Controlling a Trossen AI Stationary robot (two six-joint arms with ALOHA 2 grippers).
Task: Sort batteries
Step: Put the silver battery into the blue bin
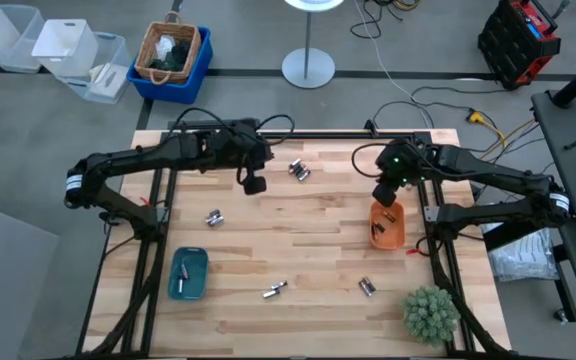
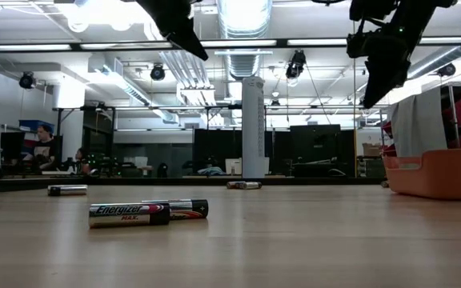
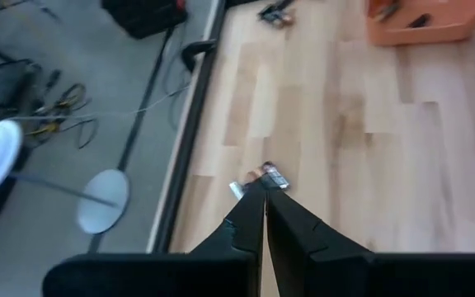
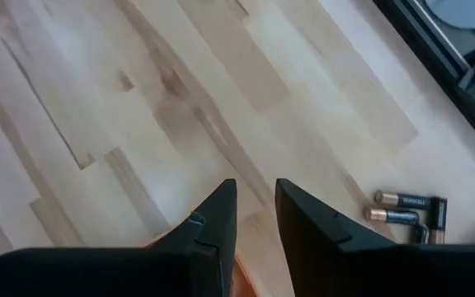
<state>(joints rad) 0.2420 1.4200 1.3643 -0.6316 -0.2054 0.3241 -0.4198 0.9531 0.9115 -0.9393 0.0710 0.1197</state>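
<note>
pale wooden plank counter carries orange plastic tray at right, teal tray front left. left pincer fingers pressed together, empty, above counter; right pincer narrowly parted over orange tray. small silvery cylinder batteries scattered around counter.

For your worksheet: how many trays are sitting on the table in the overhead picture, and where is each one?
2. The teal tray sits near the table's front-left corner. The orange tray sits at the right edge, just below the right claw.
</note>
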